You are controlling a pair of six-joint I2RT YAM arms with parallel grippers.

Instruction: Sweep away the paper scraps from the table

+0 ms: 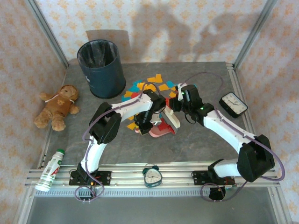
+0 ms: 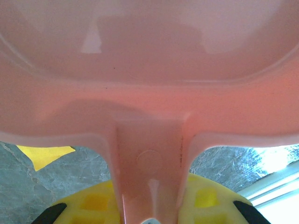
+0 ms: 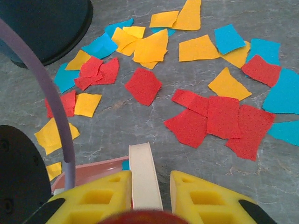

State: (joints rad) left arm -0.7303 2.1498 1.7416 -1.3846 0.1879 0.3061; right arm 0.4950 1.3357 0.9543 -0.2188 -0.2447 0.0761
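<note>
The left claw [image 2: 150, 207] is clamped narrow on the stem of a pink dustpan [image 2: 149, 70]. Its yellow fingers [image 2: 93, 201] sit on either side of that stem, and the pan's tray spreads out straight ahead of the fingertips. Under the pan, ahead and to the left of this claw, one yellow scrap lies on the grey stone-patterned table [image 2: 219, 163].

The right claw [image 3: 145, 193] is closed tight on a flat cream handle [image 3: 142, 168], which sticks out forward between its two fingers. The paper scraps [image 3: 219, 116] lie on the table just ahead of this claw, fanned out to both sides. A cluster of overlapping red pieces sits ahead and to the right, a lone red piece is straight ahead, and yellow-orange and teal-blue pieces lie further out. More red and yellow ones trail off to the left. The dustpan's rim shows just beside the claw's left finger, with a bit of teal between it and the handle. A purple cable [image 3: 46, 93] arcs across the claw's left side.

Past the scraps, ahead and to the left of the right claw, stands a dark blue bin [image 1: 100, 67]. From above, the two claws meet close together at mid-table. A teddy bear [image 1: 58, 106] lies well to the left of the left claw. A square black clock [image 1: 233, 104] is off to the right of the right claw. A teal alarm clock [image 1: 152, 176] and a white bottle [image 1: 51, 170] rest on the rail behind both claws.
</note>
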